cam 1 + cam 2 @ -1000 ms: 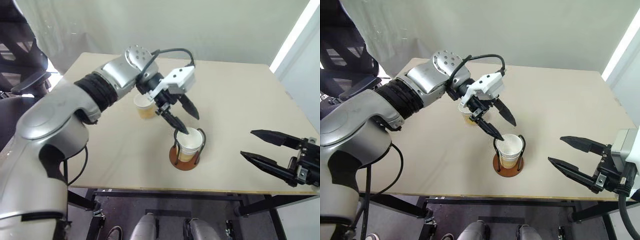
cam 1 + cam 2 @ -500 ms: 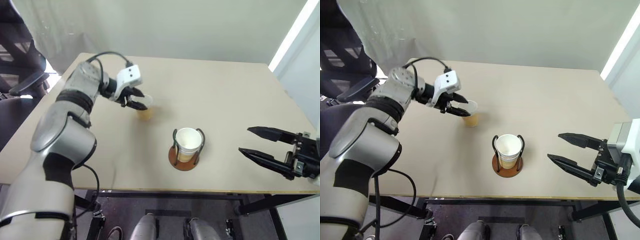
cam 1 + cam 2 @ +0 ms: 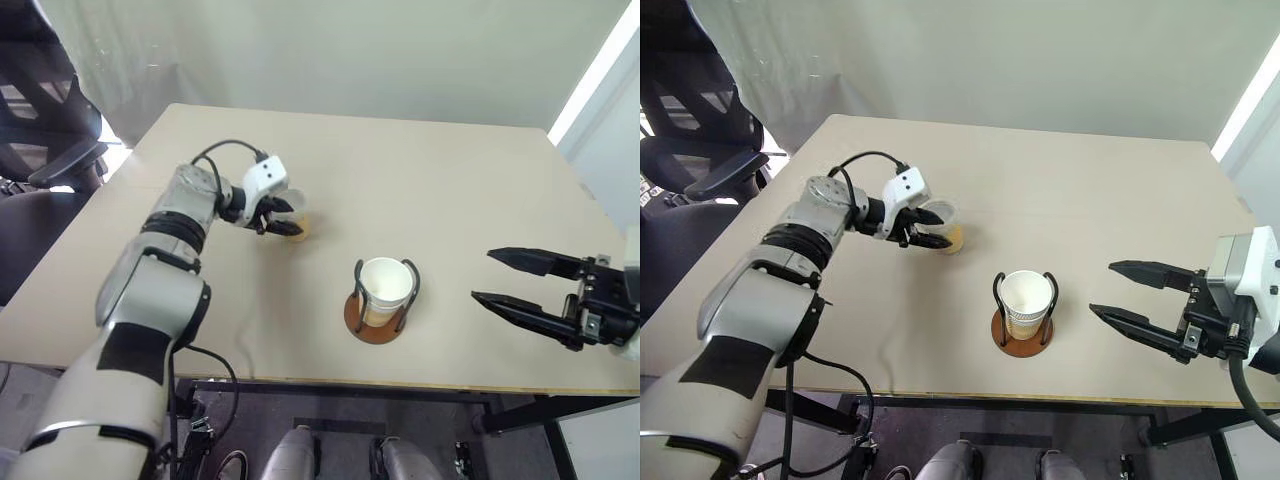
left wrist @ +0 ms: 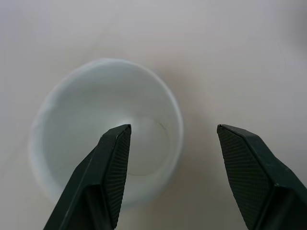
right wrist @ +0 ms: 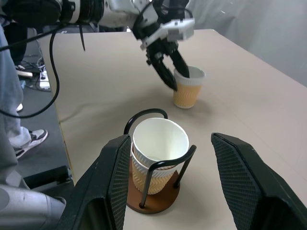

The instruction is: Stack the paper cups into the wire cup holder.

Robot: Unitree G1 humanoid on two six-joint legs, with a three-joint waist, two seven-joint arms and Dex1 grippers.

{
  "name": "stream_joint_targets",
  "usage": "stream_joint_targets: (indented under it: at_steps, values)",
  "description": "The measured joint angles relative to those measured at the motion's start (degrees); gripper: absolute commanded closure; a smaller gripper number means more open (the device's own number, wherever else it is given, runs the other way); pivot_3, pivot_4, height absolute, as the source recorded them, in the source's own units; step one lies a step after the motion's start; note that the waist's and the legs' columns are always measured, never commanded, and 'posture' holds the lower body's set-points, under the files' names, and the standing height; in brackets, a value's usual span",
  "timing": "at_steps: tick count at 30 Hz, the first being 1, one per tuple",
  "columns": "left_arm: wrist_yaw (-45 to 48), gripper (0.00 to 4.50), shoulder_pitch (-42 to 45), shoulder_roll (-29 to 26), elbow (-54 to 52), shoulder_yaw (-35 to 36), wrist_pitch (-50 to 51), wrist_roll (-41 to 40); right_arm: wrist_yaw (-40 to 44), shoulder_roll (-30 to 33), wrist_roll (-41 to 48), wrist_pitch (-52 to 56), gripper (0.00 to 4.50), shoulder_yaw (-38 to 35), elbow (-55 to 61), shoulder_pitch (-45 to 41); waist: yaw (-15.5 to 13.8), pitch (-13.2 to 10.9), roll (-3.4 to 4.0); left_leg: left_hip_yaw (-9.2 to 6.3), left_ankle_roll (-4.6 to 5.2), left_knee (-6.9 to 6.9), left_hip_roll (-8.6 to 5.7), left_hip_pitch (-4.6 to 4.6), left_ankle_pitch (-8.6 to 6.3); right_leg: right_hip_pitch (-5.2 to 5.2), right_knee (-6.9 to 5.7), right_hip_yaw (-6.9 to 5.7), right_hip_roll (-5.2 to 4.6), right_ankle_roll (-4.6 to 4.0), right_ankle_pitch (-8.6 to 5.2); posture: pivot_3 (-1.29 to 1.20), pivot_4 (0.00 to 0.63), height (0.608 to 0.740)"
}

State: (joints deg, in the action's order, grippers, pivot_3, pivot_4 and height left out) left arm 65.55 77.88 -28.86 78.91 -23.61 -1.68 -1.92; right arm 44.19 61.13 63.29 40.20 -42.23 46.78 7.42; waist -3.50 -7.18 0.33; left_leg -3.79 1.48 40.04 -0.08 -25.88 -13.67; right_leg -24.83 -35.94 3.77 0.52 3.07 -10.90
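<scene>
Left wrist view: left gripper [image 4: 170, 143] fingers apart, straddling the rim of a lone paper cup [image 3: 946, 227] far-left on the table [image 3: 1090, 200]. Right gripper [image 3: 1130, 294] open, empty. Two nested cups [image 3: 1025, 302] sit in the wire cup holder [image 3: 1022, 333], near-centre.

beige tabletop [image 3: 1090, 190]: lone paper cup [image 3: 949, 231] upright; wire cup holder [image 3: 1023, 330] near front edge, cups nested inside.

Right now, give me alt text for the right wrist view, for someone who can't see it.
The left gripper reaches down to a lone paper cup on the table, one finger inside its rim, one outside. Nearer, stacked cups sit in the wire cup holder, framed by the right gripper's open fingers.
</scene>
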Motion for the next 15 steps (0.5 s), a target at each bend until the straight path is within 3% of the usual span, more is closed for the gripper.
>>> stream_joint_targets:
  at_steps: [4,6,8,14,15]
  values:
    - [-4.6,1.46,-0.9,1.6,0.0,2.6,-0.4,3.9,0.1,0.3,0.1,0.6,1.78,-0.2,0.1,0.0,0.0,0.0,-0.01,0.03,0.03,0.01,-0.01,0.01,0.01,0.0,0.0,0.01,0.0,0.03,0.03,0.0,0.15,0.74]
    - [-6.0,1.8,-0.9,2.1,0.0,3.7,-0.7,5.1,0.1,0.3,0.3,0.9,1.78,-0.5,0.3,0.3,0.0,0.0,0.0,0.02,0.04,0.0,-0.01,0.03,0.01,0.02,-0.02,0.03,-0.01,0.03,0.02,0.0,0.15,0.74]
    - [-6.1,2.32,-0.9,2.4,0.0,4.8,-0.9,6.5,0.1,0.3,0.5,1.5,1.78,-1.4,0.6,0.8,0.0,0.0,-0.01,0.02,0.06,0.0,-0.01,0.03,0.01,0.01,-0.02,0.04,-0.02,0.03,0.03,0.0,0.15,0.74]
    - [-2.6,4.46,-0.5,2.2,0.0,7.3,-1.8,9.2,0.1,0.3,0.7,2.2,1.78,-3.0,0.9,1.4,0.1,0.0,-0.01,0.02,0.21,0.0,0.0,0.04,-0.08,0.0,-0.02,0.06,-0.01,0.01,0.04,0.0,0.15,0.74]
    - [-1.5,4.46,-0.1,1.9,0.0,7.6,-2.0,9.6,0.1,0.3,0.8,2.3,1.78,-3.0,0.9,1.4,0.0,0.0,0.0,0.02,0.26,0.01,0.0,0.04,-0.1,0.0,-0.02,0.07,0.0,0.01,0.05,0.0,0.15,0.74]
